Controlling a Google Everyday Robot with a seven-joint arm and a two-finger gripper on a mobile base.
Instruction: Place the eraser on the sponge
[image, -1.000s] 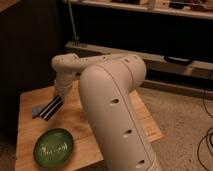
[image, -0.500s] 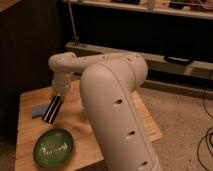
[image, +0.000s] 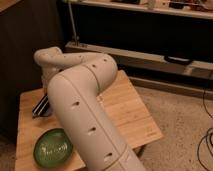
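The eraser (image: 41, 106), a black block with white stripes, sits tilted over the left part of the wooden table (image: 125, 110). My gripper (image: 47, 99) is right at the eraser's upper end, mostly hidden behind my own white arm (image: 80, 95). A small blue-grey edge of the sponge (image: 46, 113) shows just under the eraser. I cannot tell whether the two touch.
A round green plate (image: 52, 147) lies at the table's front left corner. My bulky arm crosses the table's middle and hides much of it. A dark shelf unit (image: 150, 45) stands behind, and cables (image: 205, 145) lie on the floor at right.
The eraser has moved left and now sits over the sponge, which was plainly visible to its left before. The arm's wrist swung left with it.
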